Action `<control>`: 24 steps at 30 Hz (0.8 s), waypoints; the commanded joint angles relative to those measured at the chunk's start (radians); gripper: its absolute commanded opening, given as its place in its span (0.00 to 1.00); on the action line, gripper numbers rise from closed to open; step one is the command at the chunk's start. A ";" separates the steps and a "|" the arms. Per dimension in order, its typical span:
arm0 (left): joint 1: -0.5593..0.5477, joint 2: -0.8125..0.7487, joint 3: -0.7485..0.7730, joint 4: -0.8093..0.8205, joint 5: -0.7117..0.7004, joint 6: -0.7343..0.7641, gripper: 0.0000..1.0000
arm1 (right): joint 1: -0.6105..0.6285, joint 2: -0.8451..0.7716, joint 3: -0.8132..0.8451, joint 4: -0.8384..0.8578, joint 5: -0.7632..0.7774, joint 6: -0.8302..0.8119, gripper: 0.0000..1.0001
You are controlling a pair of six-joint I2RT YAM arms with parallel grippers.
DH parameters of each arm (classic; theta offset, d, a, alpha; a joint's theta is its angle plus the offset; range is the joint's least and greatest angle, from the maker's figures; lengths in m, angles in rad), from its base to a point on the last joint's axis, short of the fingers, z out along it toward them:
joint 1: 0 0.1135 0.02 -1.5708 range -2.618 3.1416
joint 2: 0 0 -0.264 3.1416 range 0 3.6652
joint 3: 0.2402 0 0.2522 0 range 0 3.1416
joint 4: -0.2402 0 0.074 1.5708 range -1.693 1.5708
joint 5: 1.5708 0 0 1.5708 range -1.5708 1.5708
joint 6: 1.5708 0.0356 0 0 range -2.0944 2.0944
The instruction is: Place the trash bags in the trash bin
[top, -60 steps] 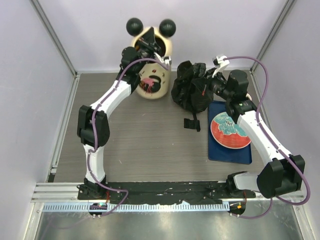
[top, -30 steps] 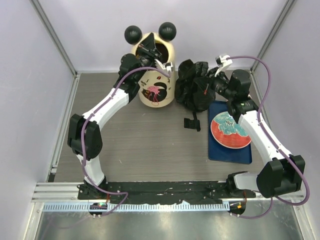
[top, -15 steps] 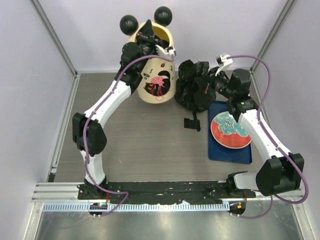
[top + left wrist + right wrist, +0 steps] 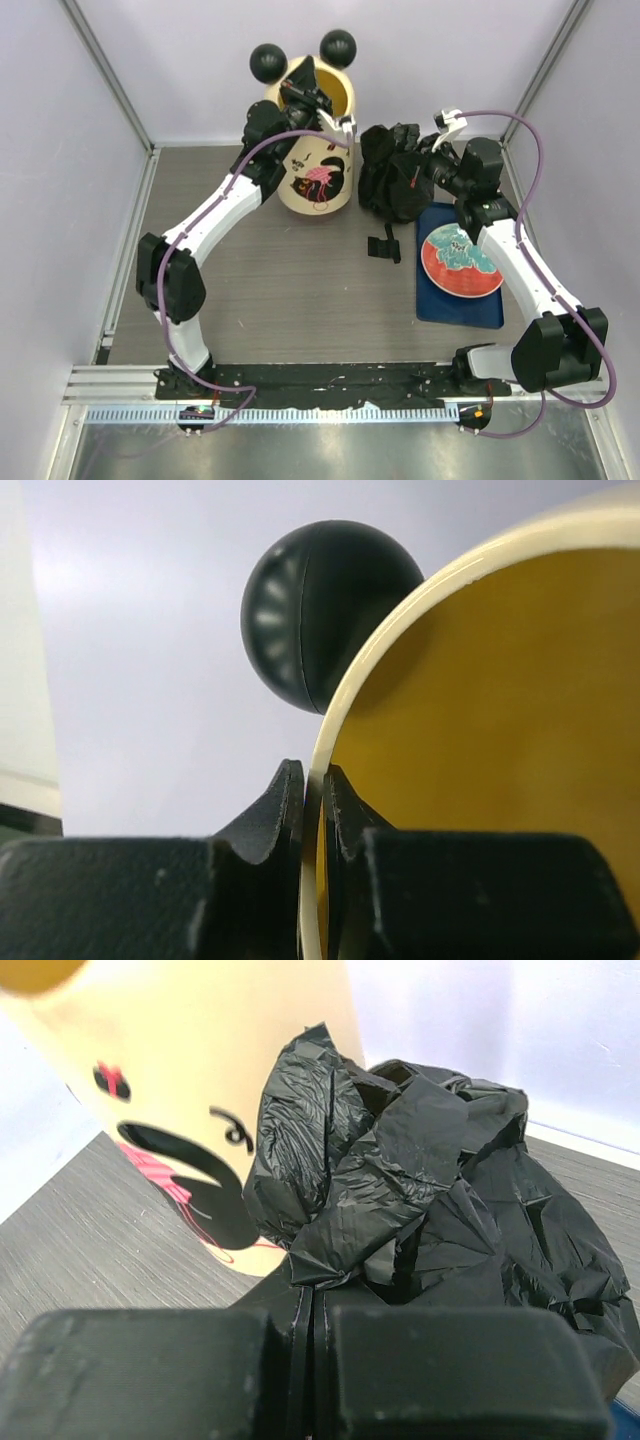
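Observation:
The cream trash bin [image 4: 318, 160] with two black ball ears stands at the back of the table, tilted a little. My left gripper [image 4: 312, 102] is shut on its rim [image 4: 340, 720], one finger inside and one outside; a black ear [image 4: 325, 610] shows behind. My right gripper [image 4: 418, 172] is shut on a crumpled black trash bag [image 4: 390, 175], held bunched just right of the bin. In the right wrist view the bag [image 4: 420, 1200] fills the middle and the bin wall [image 4: 200, 1110] is at the left.
A blue tray [image 4: 460, 300] with a red and teal plate [image 4: 458, 262] lies at the right. A small black piece [image 4: 384, 246] lies on the table below the bag. Walls close the back and sides.
The left gripper has swung the bin's top back and forth and now holds it more upright, shifted right toward the bag. The right gripper and bag have stayed almost still.

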 commanded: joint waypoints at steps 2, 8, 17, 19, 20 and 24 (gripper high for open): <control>0.032 -0.013 0.205 0.165 -0.005 0.014 0.00 | -0.010 -0.016 0.028 0.044 -0.011 -0.021 0.01; 0.027 0.034 0.371 0.130 0.040 0.036 0.00 | -0.017 -0.011 0.023 0.044 -0.025 -0.023 0.01; 0.073 0.172 0.983 -0.228 0.229 0.046 0.00 | -0.027 -0.013 0.022 0.057 -0.037 -0.015 0.01; 0.086 0.169 1.006 -0.255 0.265 0.083 0.00 | -0.027 -0.011 0.022 0.059 -0.039 -0.012 0.01; 0.101 0.165 1.009 -0.256 0.267 0.089 0.00 | -0.028 -0.013 0.022 0.060 -0.039 -0.012 0.01; 0.168 0.155 1.005 -0.253 0.194 0.112 0.00 | -0.030 -0.017 0.031 0.059 -0.031 -0.007 0.01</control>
